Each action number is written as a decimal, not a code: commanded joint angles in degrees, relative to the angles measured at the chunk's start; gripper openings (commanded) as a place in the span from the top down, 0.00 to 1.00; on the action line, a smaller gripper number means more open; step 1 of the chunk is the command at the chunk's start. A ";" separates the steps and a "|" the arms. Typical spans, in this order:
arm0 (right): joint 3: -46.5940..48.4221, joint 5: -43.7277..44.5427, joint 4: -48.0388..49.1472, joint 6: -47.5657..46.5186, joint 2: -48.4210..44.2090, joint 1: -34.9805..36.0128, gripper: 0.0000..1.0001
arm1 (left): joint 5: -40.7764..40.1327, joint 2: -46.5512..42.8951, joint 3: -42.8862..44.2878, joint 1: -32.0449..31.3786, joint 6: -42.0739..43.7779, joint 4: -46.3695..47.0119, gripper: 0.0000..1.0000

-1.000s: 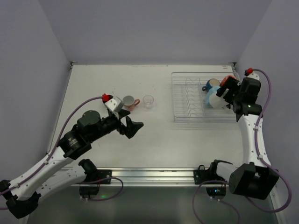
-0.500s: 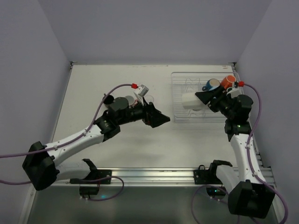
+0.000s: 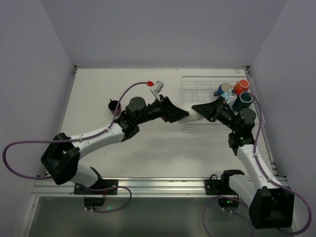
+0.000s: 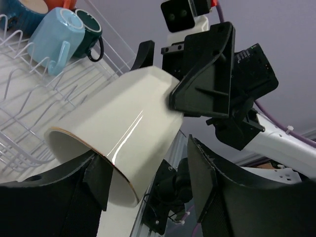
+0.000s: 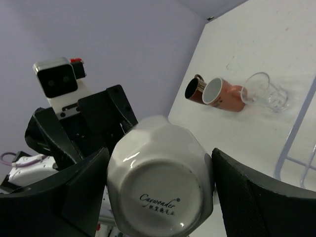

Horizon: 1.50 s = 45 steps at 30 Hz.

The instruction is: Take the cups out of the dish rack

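My right gripper [image 3: 198, 109] is shut on a white cup [image 3: 190, 115] and holds it sideways in the air at the left edge of the dish rack [image 3: 197, 85]. In the right wrist view the cup's base [image 5: 170, 197] faces the camera between my fingers. My left gripper [image 3: 181, 115] is open, and the cup's rim end [image 4: 94, 158] lies between its jaws; the right finger [image 4: 212, 187] stands apart from it. A light blue cup [image 4: 54, 39], a dark teal cup [image 4: 91, 34], an orange cup [image 3: 241, 86] and a dark blue cup [image 4: 19, 10] sit in the rack.
On the table left of the rack lie a salmon-pink cup [image 5: 224, 96], a dark cup [image 5: 194, 90] and a clear glass tumbler [image 5: 264, 91]. In the top view only the dark cup [image 3: 114, 105] shows; the left arm covers the others. Walls stand close on both sides.
My right gripper carried the white cup leftward out of the rack. My left arm swung right from the placed cups, and its open jaws now surround the cup's rim.
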 commanded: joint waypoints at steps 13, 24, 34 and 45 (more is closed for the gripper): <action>-3.57 1.82 8.34 0.77 -1.13 6.02 0.07 | -17.14 -11.65 5.95 0.01 15.30 -19.13 1.00; -1.63 9.21 -13.57 -15.52 -12.39 5.93 0.02 | -47.23 -19.77 18.45 1.32 23.71 -79.76 1.00; -3.48 7.28 -14.10 -18.41 -13.27 6.02 0.02 | -41.70 -13.72 7.89 16.61 26.50 -73.55 1.00; -4.62 6.75 -13.57 -19.56 -12.48 6.10 0.02 | -41.80 2.81 12.46 20.22 30.90 -70.03 1.00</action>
